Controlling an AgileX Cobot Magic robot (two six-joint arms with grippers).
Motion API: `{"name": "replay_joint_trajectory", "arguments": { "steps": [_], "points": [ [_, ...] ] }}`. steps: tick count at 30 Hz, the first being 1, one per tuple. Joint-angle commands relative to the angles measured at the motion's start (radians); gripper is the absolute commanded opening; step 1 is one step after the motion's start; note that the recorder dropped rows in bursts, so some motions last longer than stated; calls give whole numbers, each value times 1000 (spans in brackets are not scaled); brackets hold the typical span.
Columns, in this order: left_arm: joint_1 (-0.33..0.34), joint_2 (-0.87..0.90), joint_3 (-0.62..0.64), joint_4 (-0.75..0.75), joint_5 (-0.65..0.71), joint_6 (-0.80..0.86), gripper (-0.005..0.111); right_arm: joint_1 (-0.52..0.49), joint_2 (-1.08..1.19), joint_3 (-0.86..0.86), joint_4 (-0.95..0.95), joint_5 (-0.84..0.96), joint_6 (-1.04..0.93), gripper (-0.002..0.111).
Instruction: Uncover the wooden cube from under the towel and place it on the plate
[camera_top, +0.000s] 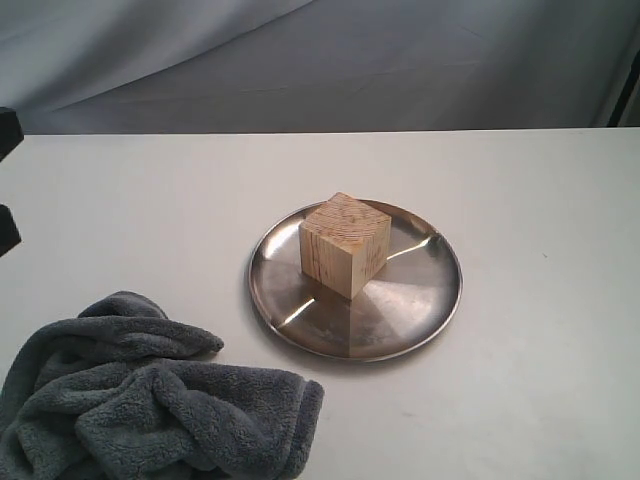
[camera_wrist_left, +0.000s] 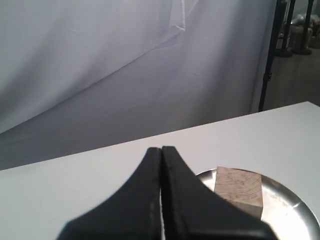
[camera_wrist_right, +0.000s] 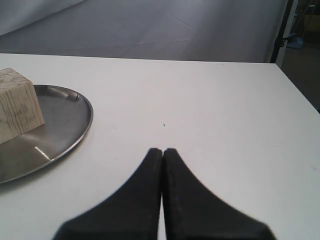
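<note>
Wooden cube (camera_top: 343, 245) sits on the plate (camera_top: 420, 300), a bit back of centre, one corner turned toward the camera, grain lines on the top face. The plate rests flat on the white desk (camera_top: 150, 190), roughly mid-desk.

Towel (camera_top: 150, 400) lies crumpled in a heap at the near left corner of the desk, apart from the plate and covering nothing visible. Nothing lies between towel and plate.

Left hand (camera_wrist_left: 161, 150): clenched, fingers pressed together, holding nothing. It hangs above the desk. In its view the cube (camera_wrist_left: 240, 187) and plate rim (camera_wrist_left: 295, 210) sit just past the fingers, partly hidden by them.

Right hand (camera_wrist_right: 162, 150): also clenched and empty, over bare desk. The plate (camera_wrist_right: 65, 120) and cube (camera_wrist_right: 17, 102) are off to one side of it, not touching. A small dark speck (camera_wrist_right: 164, 125) marks the desk ahead of the fingers.

A grey cloth backdrop (camera_top: 300, 60) hangs behind the desk. A black stand pole (camera_wrist_left: 270, 55) rises past the desk's far edge in the left wrist view. Two dark shapes (camera_top: 8, 130) at the exterior view's left edge are possibly part of an arm; too cropped to tell.
</note>
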Motion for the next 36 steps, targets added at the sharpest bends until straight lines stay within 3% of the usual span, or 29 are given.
{"name": "replay_joint_trajectory", "arguments": {
  "steps": [1, 9, 14, 22, 26, 31, 36],
  "points": [
    [2, -35, 4, -1, -23, -13, 0, 1, -3, 3, 5, -13, -1, 0],
    [19, -53, 8, -8, -83, -4, 0, 1, -3, 3, 5, -13, -1, 0],
    [152, -187, 62, 3, -1, -2, 0, 1, -3, 3, 5, -13, -1, 0],
    [469, -530, 214, 12, 135, 15, 0, 1, -3, 3, 5, -13, -1, 0],
    [590, -677, 280, 12, 203, 15, 0, 1, -3, 3, 5, -13, -1, 0],
    [671, -744, 356, -7, 231, 4, 0, 1, -3, 3, 5, -13, -1, 0],
    [675, -744, 415, -7, 231, -10, 0, 1, -3, 3, 5, -15, -1, 0]
  ]
}}
